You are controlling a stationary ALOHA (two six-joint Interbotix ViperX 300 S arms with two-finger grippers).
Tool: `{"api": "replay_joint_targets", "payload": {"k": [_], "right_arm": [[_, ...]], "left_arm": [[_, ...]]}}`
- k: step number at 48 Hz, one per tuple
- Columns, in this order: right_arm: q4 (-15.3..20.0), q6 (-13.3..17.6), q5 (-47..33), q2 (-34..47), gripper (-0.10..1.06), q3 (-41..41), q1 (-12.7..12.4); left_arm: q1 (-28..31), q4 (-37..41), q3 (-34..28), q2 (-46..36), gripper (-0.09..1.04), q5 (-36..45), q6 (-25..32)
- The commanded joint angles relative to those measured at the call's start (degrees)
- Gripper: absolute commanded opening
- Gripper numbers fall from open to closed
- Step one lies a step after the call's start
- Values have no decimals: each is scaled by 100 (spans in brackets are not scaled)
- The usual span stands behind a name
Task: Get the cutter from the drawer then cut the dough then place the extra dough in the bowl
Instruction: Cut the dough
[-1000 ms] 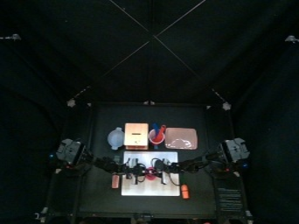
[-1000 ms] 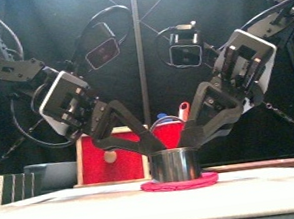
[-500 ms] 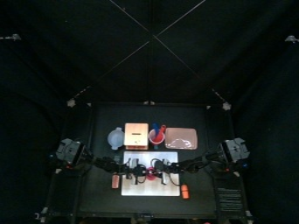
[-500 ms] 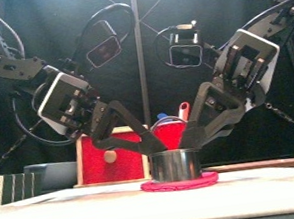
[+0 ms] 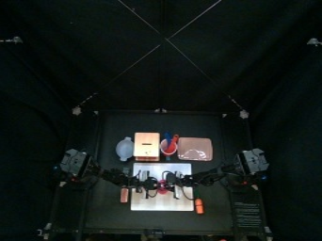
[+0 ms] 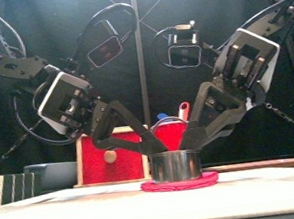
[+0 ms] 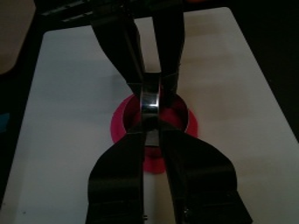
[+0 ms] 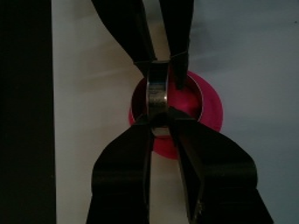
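Cutter (image 6: 177, 164): stood upright on the pink dough (image 6: 179, 183), at the middle of the white cutting board (image 6: 66, 199).

Front view: the left gripper (image 6: 152, 148) and right gripper (image 6: 199, 141) are seen slanting down to opposite sides of the cutter's top rim. The grip itself cannot be judged from this level.

Wrist views: each gripper's jaws are seen drawn narrow and clenched on the cutter's arched metal handle, facing each other across it. The dough is shown as a rim around the cutter's foot.

Top view only: a blue-grey bowl (image 5: 123, 147), wooden box (image 5: 151, 146) and pink tray (image 5: 198, 149) are lined up behind the board. One orange toy (image 5: 122, 195) is noted off the board's right edge.

Hard to make out: in the top view, grippers and cutter merge into one dark cluster. In the front view, the box and a red cup (image 6: 170, 131) behind the board are partly covered by the arms.
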Motion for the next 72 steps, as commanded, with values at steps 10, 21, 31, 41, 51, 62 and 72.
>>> {"api": "replay_joint_targets", "payload": {"k": [10, 21, 31, 41, 51, 62, 72], "right_arm": [[44, 88, 378, 229, 53, 70, 229], [26, 88, 413, 255, 53, 70, 220], [26, 88, 413, 255, 53, 70, 202], [18, 88, 413, 255, 53, 62, 185], [-18, 79, 413, 255, 53, 44, 167], [-53, 88, 422, 255, 53, -53, 167], [0, 97, 501, 246, 53, -79, 158]], "left_arm": [[-334, 62, 70, 18, 45, 554, 70], [-334, 62, 70, 26, 45, 589, 62], [-334, 62, 53, 70, 45, 606, 53], [-334, 62, 44, 70, 45, 615, 44], [-325, 62, 44, 70, 45, 668, 53], [-299, 44, 9, 62, 45, 694, 44], [-290, -9, 0, 62, 46, 694, 44]]}}
